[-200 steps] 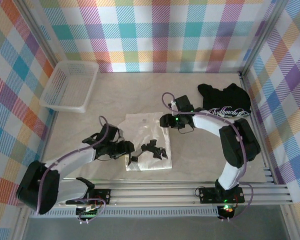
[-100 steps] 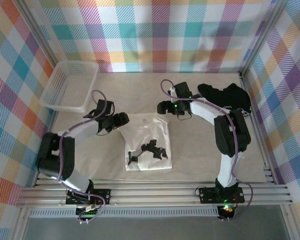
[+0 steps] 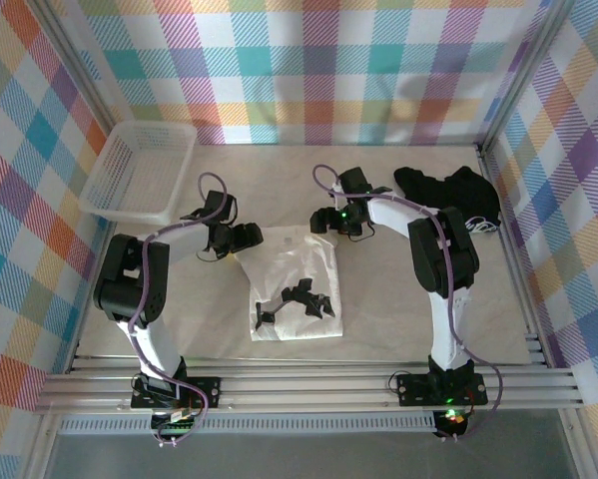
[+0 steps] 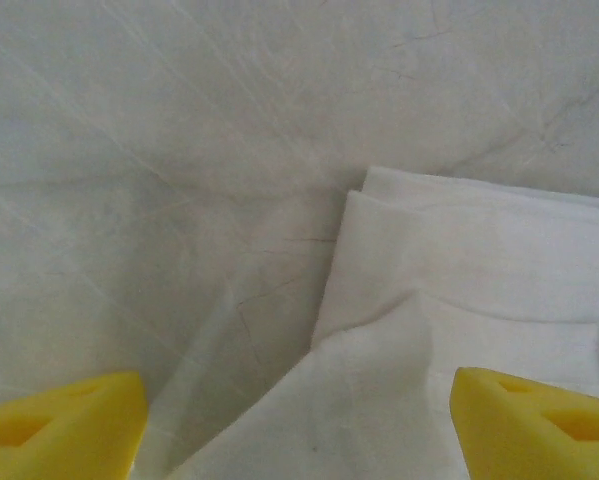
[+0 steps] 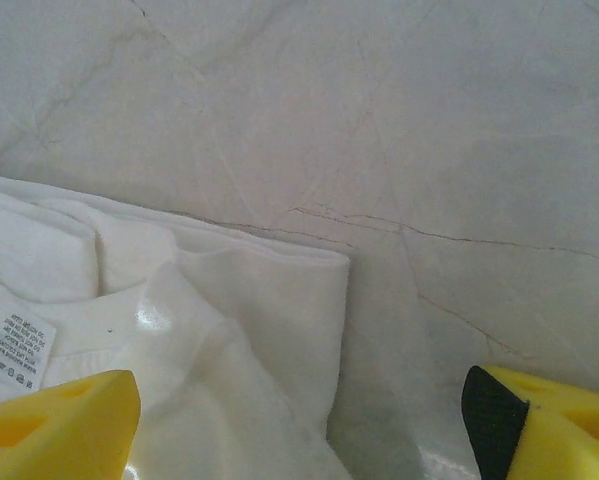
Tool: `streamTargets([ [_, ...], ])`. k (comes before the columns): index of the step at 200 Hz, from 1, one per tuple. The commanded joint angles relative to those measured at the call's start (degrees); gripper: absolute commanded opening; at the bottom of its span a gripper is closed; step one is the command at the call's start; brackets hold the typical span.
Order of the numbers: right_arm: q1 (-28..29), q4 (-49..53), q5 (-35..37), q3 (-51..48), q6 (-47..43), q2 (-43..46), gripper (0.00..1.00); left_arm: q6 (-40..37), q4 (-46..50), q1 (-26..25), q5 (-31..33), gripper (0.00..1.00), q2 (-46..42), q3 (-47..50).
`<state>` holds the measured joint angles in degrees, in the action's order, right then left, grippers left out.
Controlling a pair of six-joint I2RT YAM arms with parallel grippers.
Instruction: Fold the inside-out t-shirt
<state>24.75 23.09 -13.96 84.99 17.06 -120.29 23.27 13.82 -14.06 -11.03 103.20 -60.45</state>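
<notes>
The beige tabletop (image 3: pixel 398 299) fills the middle of the top view, boxed in by plaid walls (image 3: pixel 308 60). The left arm (image 3: pixel 129 284) rises from the bottom of the frame and bends towards the centre. The right arm (image 3: pixel 443 259) climbs the right side and reaches left.

The inside-out t-shirt (image 3: pixel 297 274), white and folded into a rough rectangle, lies flat at the centre of the frame. Dark shapes show on its lower half. A black t-shirt (image 3: pixel 448 192) sits crumpled at the upper right, well apart from the white one. A white mesh basket (image 3: pixel 139 170) stands at the upper left.

The left pincer (image 3: pixel 245 238) is at the shirt's upper left corner and the right pincer (image 3: pixel 321 221) at its upper right corner.

In the left wrist view the yellow fingertips (image 4: pixel 59 425) stand spread at the bottom corners of the frame. Between them lies the layered shirt corner, clamped by neither.

In the right wrist view the right pincer's fingers are likewise wide apart and hold nothing, with the shirt's corner at the lower left. A small care label (image 5: pixel 19 350) shows on the fabric at the left edge.
</notes>
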Motion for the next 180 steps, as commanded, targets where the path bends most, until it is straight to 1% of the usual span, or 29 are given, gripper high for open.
streamTargets([
  [1,1.66,0.39,-4.05,-0.30,0.59,-2.29,0.82,-0.86,-1.40,-1.25,-5.18,0.79,3.27,-1.67],
  [25,2.05,-1.19,-5.68,-1.45,1.71,-2.17,0.77,-0.22,-3.02,-2.32,-7.17,0.75,5.09,-2.59],
  [41,2.14,-2.44,-6.45,-2.35,2.53,-1.47,0.74,0.11,-3.53,-2.63,-7.86,0.70,5.75,-3.33],
  [66,2.15,-3.63,-7.46,-2.90,3.52,-0.75,0.67,0.29,-4.15,-2.96,-8.81,0.61,6.35,-4.39],
  [104,2.13,-4.63,-7.39,-3.25,4.36,-0.96,0.57,0.29,-4.81,-2.99,-10.38,0.52,7.31,-5.30],
  [153,2.22,-5.11,-6.90,-3.60,4.79,-0.74,0.50,0.55,-6.09,-2.99,-12.82,0.44,7.77,-5.21],
  [180,2.13,-6.14,-7.23,-3.96,5.34,-0.73,0.43,0.68,-6.73,-2.99,-13.23,0.34,8.25,-4.99],
])
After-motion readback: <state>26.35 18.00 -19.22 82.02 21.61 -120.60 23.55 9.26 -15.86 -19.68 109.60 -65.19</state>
